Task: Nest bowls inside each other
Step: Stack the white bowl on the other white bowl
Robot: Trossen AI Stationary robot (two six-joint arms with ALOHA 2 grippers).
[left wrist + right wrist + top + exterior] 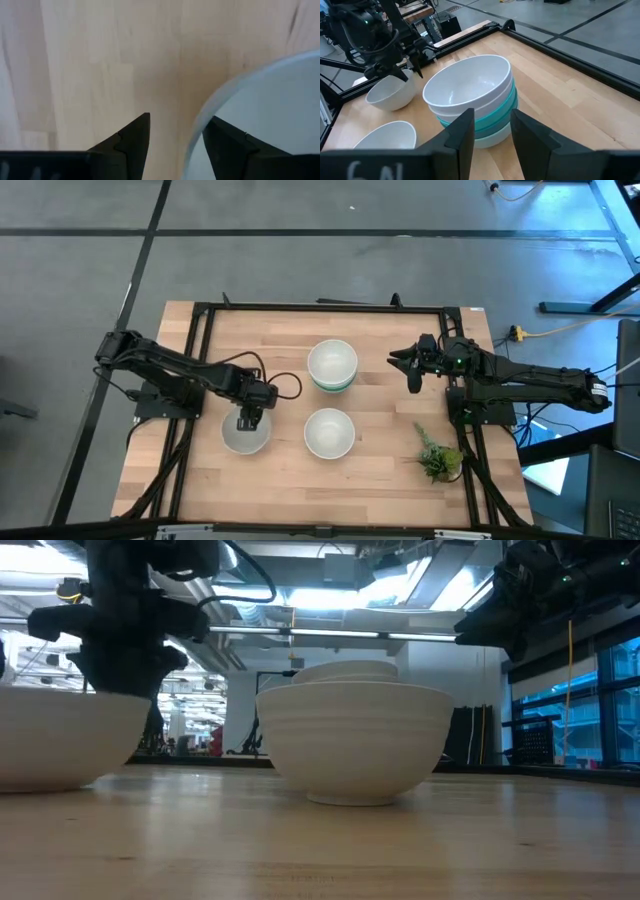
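Three bowl groups stand on the wooden table. A stack [332, 366] [475, 100] has white bowls on top of turquoise and pale mint ones. A single white bowl [329, 432] sits nearer. Another white bowl [245, 436] [390, 92] is at the left. My left gripper [247, 420] [175, 145] is open over this left bowl, pointing down, with one finger on either side of its far rim. My right gripper [412, 370] [492, 132] is open, raised off the table to the right of the stack and facing it. The dark teal bowl shows in the stack, between the turquoise and pale mint ones. My left gripper straddles the left white bowl's far rim [197, 132] from above, one finger inside the bowl and one outside. Whether either finger touches the rim, I cannot tell. The bowl sits upright on the table.
A small green plant sprig [438, 456] lies near the table's right near corner. A black metal frame [320, 307] runs along the table's far edge and sides. Bare wood shows between the bowls and along the near edge [330, 500].
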